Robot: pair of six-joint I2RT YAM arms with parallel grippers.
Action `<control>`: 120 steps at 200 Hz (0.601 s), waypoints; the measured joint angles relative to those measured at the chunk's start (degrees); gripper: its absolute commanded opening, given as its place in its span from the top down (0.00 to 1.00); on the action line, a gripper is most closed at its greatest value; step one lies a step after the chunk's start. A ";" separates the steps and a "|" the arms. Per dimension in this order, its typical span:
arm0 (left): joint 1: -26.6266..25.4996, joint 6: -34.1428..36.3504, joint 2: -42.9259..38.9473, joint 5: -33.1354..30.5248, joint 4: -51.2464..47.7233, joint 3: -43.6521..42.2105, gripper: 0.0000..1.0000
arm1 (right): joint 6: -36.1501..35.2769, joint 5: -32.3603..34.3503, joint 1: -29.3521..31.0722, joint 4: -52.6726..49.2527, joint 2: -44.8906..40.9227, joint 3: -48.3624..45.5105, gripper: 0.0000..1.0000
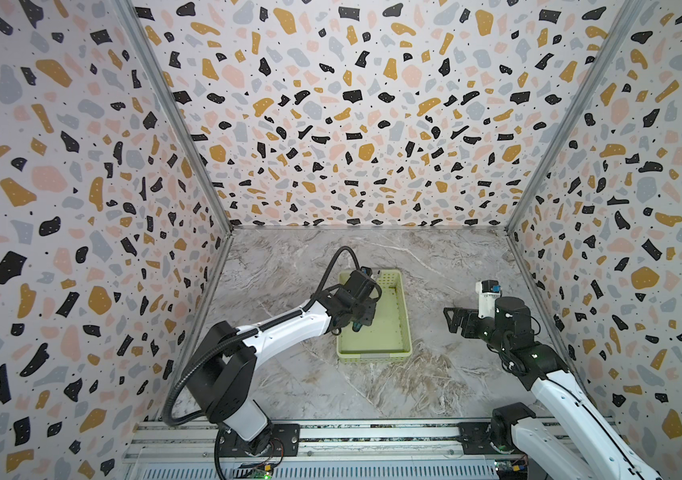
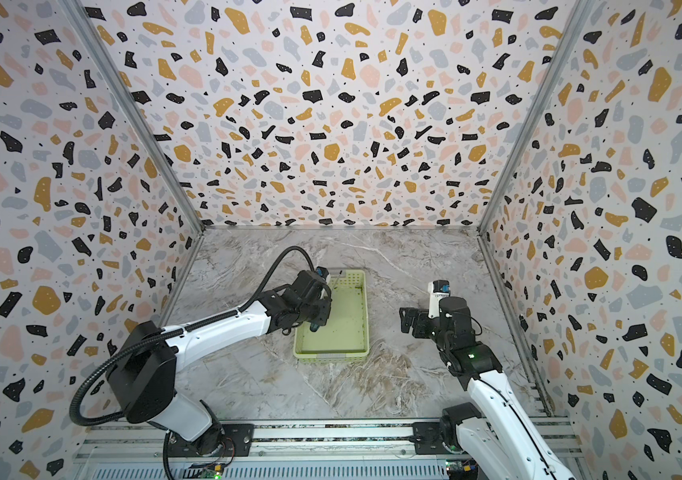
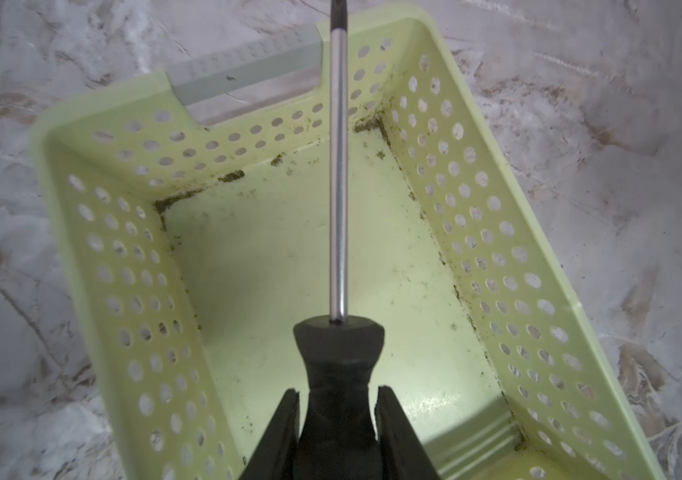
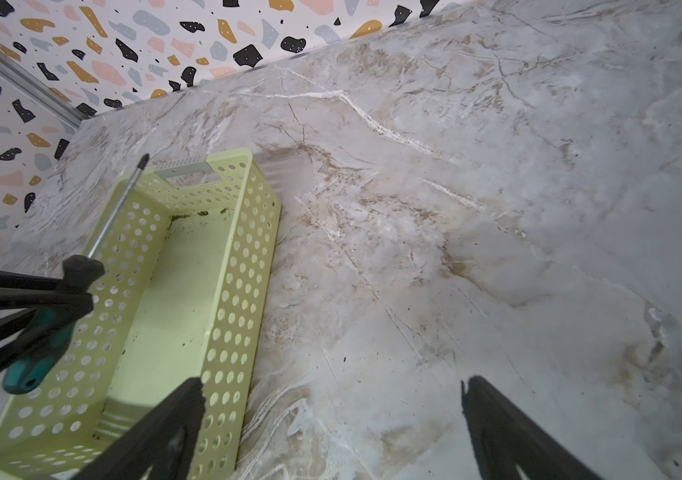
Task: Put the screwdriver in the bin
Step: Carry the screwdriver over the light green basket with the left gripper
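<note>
The screwdriver (image 3: 338,187) is clamped by its handle in the left pincer (image 3: 337,399) and held above the bin (image 3: 476,232). Its shaft points ahead of the jaws toward the far grey handle strip (image 3: 247,62). Pickup and carry appear complete; lowering and release are left. The right pincer (image 4: 333,386), jaws apart and empty, hangs over the marble tabletop (image 4: 497,208). The left wrist view cuts off the tip. In both top views the arm hides most of the tool.

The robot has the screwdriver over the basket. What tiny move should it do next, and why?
Probably slide back a little before letting go. The left hand is shut on the screwdriver above the bin, but its tip looks to hang at the far rim, so it might catch.
</note>
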 measured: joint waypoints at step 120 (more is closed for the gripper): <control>-1.64 3.87 9.86 0.02 2.51 0.20 0.85 | 1.68 1.53 0.26 -6.21 -7.02 -1.95 0.01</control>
